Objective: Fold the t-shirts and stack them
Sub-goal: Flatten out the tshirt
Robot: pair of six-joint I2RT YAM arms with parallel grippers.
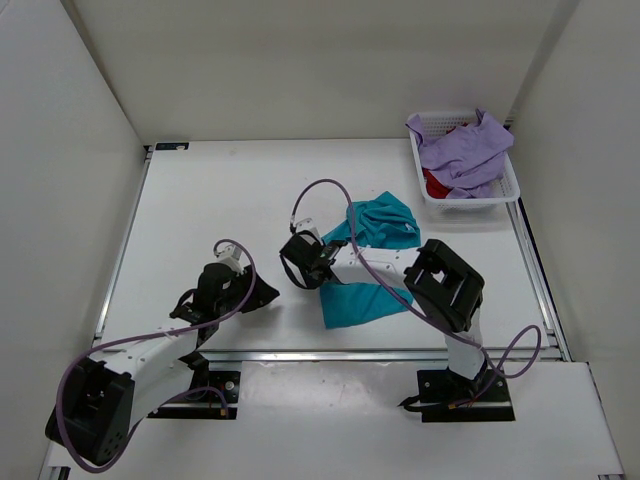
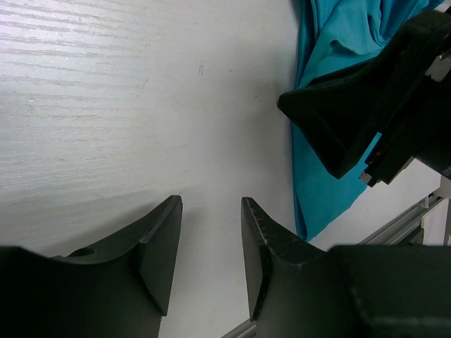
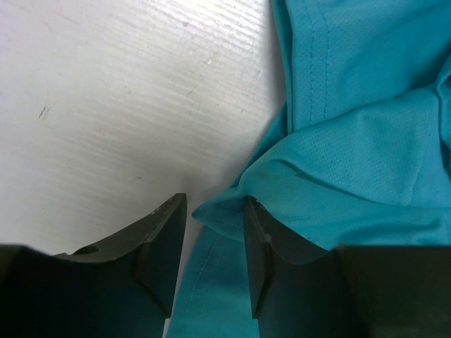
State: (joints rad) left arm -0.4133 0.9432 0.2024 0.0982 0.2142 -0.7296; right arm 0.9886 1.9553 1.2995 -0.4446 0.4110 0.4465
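Table [image 1: 220, 200] room lay mostly left of the teal shirt [image 1: 385, 222], so spreading that way seemed best. The right gripper [image 3: 215, 211], fingers apart with a fold of the edge poking between them, should probably close on one layer only. The left gripper [image 2: 210, 211] hung apart and empty over bare tabletop. Teal shirt lay rumpled right of centre, fine-knit, hem stitched; lavender shirt [image 1: 465, 150] and red shirt [image 1: 436, 185] sat in the basket [image 1: 432, 125].

A white table [image 1: 230, 200] with a faint grain sits under soft, even light. Plain white walls [image 1: 320, 60] rise along the table's left, far and right edges. A metal rail [image 1: 330, 354] runs along its near edge.
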